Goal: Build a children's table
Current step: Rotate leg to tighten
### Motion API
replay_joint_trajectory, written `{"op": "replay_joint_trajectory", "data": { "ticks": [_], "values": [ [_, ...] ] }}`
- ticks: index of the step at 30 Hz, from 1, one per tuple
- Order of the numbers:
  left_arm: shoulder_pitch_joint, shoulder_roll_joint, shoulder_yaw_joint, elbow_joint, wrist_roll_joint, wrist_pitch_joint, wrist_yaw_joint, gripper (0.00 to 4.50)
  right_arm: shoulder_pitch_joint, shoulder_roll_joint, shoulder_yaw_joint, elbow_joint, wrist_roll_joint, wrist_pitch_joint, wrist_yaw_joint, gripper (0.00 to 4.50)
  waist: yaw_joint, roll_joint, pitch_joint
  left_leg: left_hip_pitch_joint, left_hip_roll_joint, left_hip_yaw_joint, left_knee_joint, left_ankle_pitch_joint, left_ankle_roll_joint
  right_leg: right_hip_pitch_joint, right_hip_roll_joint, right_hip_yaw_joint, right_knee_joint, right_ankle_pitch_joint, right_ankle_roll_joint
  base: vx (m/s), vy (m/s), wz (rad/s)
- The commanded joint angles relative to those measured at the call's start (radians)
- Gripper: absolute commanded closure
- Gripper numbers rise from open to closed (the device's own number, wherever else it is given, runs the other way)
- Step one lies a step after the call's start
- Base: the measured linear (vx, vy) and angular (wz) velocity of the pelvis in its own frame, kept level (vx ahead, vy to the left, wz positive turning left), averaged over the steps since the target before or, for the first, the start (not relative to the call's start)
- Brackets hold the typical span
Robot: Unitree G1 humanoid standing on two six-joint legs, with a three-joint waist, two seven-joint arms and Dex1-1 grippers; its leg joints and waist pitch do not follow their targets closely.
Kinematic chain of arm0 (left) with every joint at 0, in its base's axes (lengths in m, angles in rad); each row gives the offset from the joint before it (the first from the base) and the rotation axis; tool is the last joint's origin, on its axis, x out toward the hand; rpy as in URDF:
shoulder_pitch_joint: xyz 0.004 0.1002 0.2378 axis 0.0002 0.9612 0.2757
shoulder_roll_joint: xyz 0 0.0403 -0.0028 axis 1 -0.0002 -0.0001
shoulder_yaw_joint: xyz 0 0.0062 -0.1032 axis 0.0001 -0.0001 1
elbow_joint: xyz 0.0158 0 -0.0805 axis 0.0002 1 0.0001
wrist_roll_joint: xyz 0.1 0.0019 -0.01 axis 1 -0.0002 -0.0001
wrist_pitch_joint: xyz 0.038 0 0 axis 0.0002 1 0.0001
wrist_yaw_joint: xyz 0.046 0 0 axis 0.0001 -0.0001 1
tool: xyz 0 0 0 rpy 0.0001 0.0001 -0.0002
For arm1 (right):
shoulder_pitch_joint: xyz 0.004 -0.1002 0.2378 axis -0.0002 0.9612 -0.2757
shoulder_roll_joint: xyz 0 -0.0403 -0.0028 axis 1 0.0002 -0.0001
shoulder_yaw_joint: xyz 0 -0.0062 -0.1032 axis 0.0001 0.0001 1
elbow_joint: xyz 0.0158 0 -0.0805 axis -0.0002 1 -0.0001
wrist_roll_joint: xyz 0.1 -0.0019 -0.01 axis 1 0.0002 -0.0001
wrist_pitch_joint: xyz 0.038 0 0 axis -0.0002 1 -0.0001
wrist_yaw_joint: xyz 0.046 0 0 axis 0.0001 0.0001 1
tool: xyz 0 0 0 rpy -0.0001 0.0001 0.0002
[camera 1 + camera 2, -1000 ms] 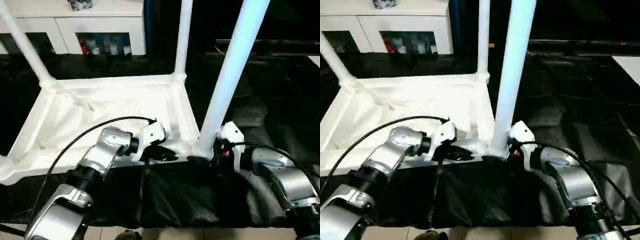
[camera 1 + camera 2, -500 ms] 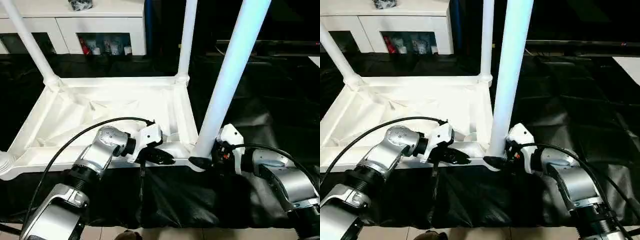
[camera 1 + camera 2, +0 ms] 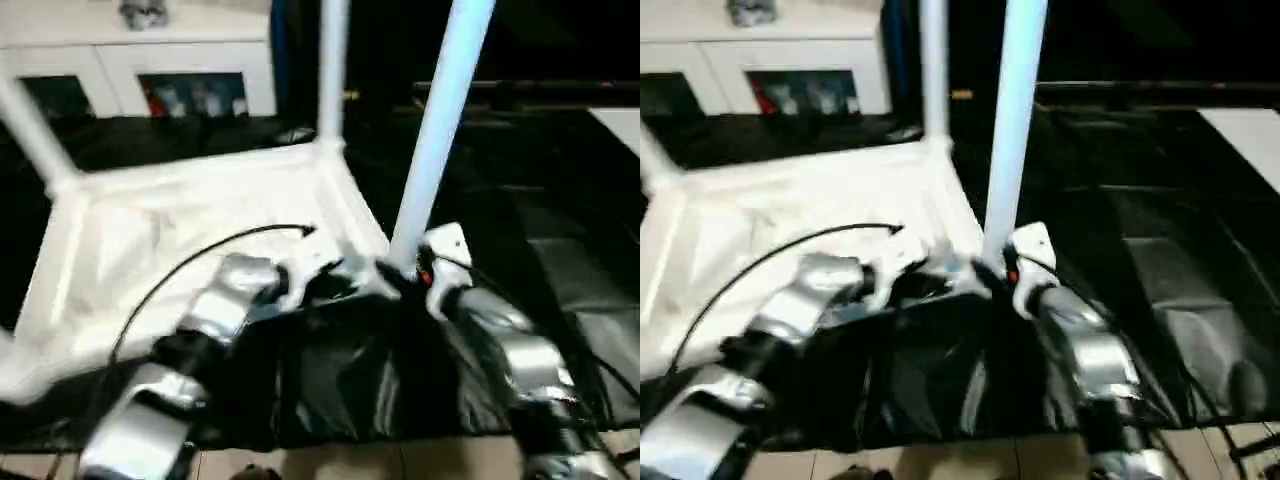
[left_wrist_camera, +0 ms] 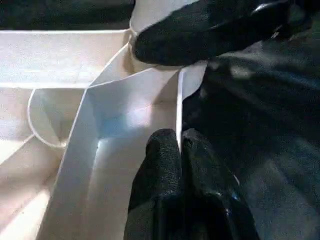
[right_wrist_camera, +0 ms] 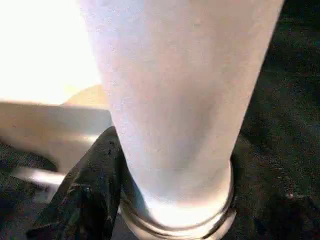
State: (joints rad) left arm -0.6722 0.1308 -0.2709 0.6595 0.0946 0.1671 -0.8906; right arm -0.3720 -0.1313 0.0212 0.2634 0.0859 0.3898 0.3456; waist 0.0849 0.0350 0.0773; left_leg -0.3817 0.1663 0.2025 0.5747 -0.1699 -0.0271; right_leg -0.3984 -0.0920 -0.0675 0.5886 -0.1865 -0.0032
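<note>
**Q:** Three legs stand up from the children's table [image 3: 200,215] — where does it lie?

**A:** Upside down on a black cloth [image 3: 560,250], its ribbed underside facing up. One leg rises from the far right corner [image 3: 332,70], one from the far left corner [image 3: 30,130], and the nearest leg [image 3: 440,120] stands in the near right corner socket.

**Q:** How does the left gripper [image 4: 180,150] stand?

**A:** Its jaws are pressed together on the thin raised rim [image 4: 178,107] of the table's near edge, one black finger on each side of the wall, close to the near right corner.

**Q:** And the right gripper [image 3: 400,282]?

**A:** It sits at the base of the nearest leg, where the leg meets its socket. In the right wrist view a black finger [image 5: 87,195] lies against one side of the leg's foot; whether the jaws truly clamp the leg cannot be told.

**Q:** What lies beyond?

**A:** A white cabinet [image 3: 150,60] with shelf openings stands behind the table.
</note>
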Motion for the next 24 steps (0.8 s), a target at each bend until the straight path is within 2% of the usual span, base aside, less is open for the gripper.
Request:
{"op": "replay_joint_trajectory", "data": {
  "ticks": [1, 3, 4, 5, 9, 11, 12, 14, 15, 16, 18, 19, 21, 22, 24],
  "values": [
    [-0.036, -0.069, -0.022, 0.008, -0.006, 0.0, 0.066, 4.5, 0.0, 0.071, 0.085, 0.062, -0.023, 0.029, -0.038, 1.85, -0.003, 0.002, -0.049, 0.029, 0.066, -0.051, -0.089, -0.418, -0.044, 0.025, -0.077, 0.048, -0.096, -0.431, -0.149, 0.0, 0.0, 0.0],
    [-0.047, -0.082, -0.032, 0.023, 0.012, -0.021, 0.086, 4.5, -0.014, 0.104, 0.079, 0.077, -0.029, 0.011, -0.07, 1.85, -0.002, 0.001, -0.05, 0.03, 0.064, -0.047, -0.089, -0.407, -0.04, 0.021, -0.075, 0.05, -0.097, -0.397, -0.153, 0.0, 0.0, 0.0],
    [-0.047, -0.082, -0.032, 0.023, 0.012, -0.021, 0.086, 4.5, -0.014, 0.104, 0.079, 0.077, -0.029, 0.011, -0.07, 1.85, -0.001, 0.002, -0.049, 0.029, 0.064, -0.047, -0.089, -0.401, -0.037, 0.023, -0.075, 0.05, -0.097, -0.388, -0.153, 0.0, 0.0, 0.0],
    [-0.047, -0.085, -0.037, 0.025, 0.013, -0.047, 0.055, 4.5, -0.018, 0.116, 0.062, 0.065, -0.003, -0.013, -0.031, 1.3, 0.0, 0.004, -0.051, 0.028, 0.064, -0.046, -0.089, -0.397, -0.03, 0.024, -0.076, 0.051, -0.098, -0.384, -0.15, 0.0, 0.0, 0.0],
    [-0.033, -0.064, -0.046, 0.006, 0.004, -0.08, -0.005, 4.5, -0.018, 0.08, 0.05, 0.044, 0.012, -0.013, 0.018, 1.11, 0.001, 0.007, -0.056, 0.024, 0.067, -0.045, -0.089, -0.364, -0.021, 0.029, -0.073, 0.05, -0.088, -0.306, -0.17, 0.0, 0.0, 0.0],
    [-0.017, -0.042, -0.054, -0.015, -0.005, -0.097, -0.053, 4.5, -0.011, 0.046, 0.046, 0.022, 0.027, -0.005, 0.054, 0.79, 0.002, 0.008, -0.061, 0.022, 0.067, -0.042, -0.086, -0.338, -0.013, 0.034, -0.073, 0.05, -0.082, -0.257, -0.185, 0.0, 0.0, 0.0],
    [-0.009, -0.027, -0.06, -0.024, -0.011, -0.118, -0.08, 4.5, -0.006, 0.021, 0.05, 0.009, 0.028, -0.002, 0.079, 0.71, 0.004, 0.011, -0.064, 0.021, 0.067, -0.041, -0.082, -0.311, -0.003, 0.037, -0.074, 0.05, -0.078, -0.218, -0.194, 0.0, 0.0, 0.0],
    [0.001, -0.003, -0.063, -0.031, -0.02, -0.133, -0.115, 4.5, 0.01, -0.035, 0.07, -0.019, 0.023, -0.009, 0.142, 0.63, 0.006, 0.01, -0.07, 0.017, 0.067, -0.039, -0.076, -0.259, 0.016, 0.042, -0.072, 0.048, -0.068, -0.133, -0.215, 0.026, -0.002, 0.0],
    [0.001, 0.006, -0.062, -0.027, -0.022, -0.141, -0.134, 4.5, 0.017, -0.061, 0.079, -0.029, 0.019, -0.015, 0.174, 0.63, 0.009, 0.009, -0.074, 0.015, 0.066, -0.038, -0.069, -0.211, 0.036, 0.047, -0.071, 0.048, -0.059, -0.062, -0.231, 0.052, -0.004, 0.01],
    [0.002, 0.016, -0.061, -0.024, -0.025, -0.15, -0.155, 4.5, 0.027, -0.087, 0.087, -0.042, 0.017, -0.017, 0.207, 0.33, 0.01, 0.008, -0.076, 0.015, 0.066, -0.035, -0.066, -0.19, 0.047, 0.047, -0.07, 0.047, -0.055, -0.026, -0.241, 0.056, -0.004, 0.01],
    [0.005, 0.034, -0.061, -0.026, -0.032, -0.16, -0.196, 4.5, 0.047, -0.132, 0.095, -0.075, 0.032, -0.019, 0.282, 0.33, 0.016, 0.009, -0.08, 0.013, 0.065, -0.032, -0.059, -0.146, 0.08, 0.051, -0.071, 0.046, -0.047, 0.042, -0.265, 0.0, 0.0, 0.0],
    [0.009, 0.056, -0.064, -0.032, -0.04, -0.168, -0.244, 4.5, 0.068, -0.18, 0.1, -0.106, 0.045, -0.027, 0.355, 0.33, 0.023, 0.009, -0.083, 0.012, 0.067, -0.031, -0.053, -0.111, 0.108, 0.054, -0.071, 0.044, -0.04, 0.083, -0.278, 0.0, 0.0, 0.0],
    [0.009, 0.072, -0.064, -0.034, -0.046, -0.172, -0.281, 4.5, 0.081, -0.22, 0.102, -0.128, 0.061, -0.031, 0.422, 0.33, 0.031, 0.011, -0.083, 0.012, 0.07, -0.03, -0.051, -0.121, 0.117, 0.051, -0.072, 0.042, -0.04, 0.062, -0.284, 0.0, 0.0, 0.0],
    [0.009, 0.086, -0.061, -0.034, -0.058, -0.17, -0.32, 4.5, 0.096, -0.266, 0.108, -0.153, 0.086, -0.034, 0.502, 0.33, 0.034, 0.012, -0.081, 0.015, 0.071, -0.029, -0.053, -0.147, 0.111, 0.049, -0.072, 0.042, -0.045, 0.018, -0.288, 0.0, 0.0, 0.0],
    [0.008, 0.095, -0.065, -0.032, -0.063, -0.168, -0.339, 4.5, 0.103, -0.289, 0.112, -0.167, 0.102, -0.03, 0.54, 0.33, 0.04, 0.011, -0.077, 0.018, 0.075, -0.03, -0.057, -0.193, 0.095, 0.05, -0.075, 0.044, -0.053, -0.067, -0.278, 0.0, 0.0, 0.0]
  ]
}}
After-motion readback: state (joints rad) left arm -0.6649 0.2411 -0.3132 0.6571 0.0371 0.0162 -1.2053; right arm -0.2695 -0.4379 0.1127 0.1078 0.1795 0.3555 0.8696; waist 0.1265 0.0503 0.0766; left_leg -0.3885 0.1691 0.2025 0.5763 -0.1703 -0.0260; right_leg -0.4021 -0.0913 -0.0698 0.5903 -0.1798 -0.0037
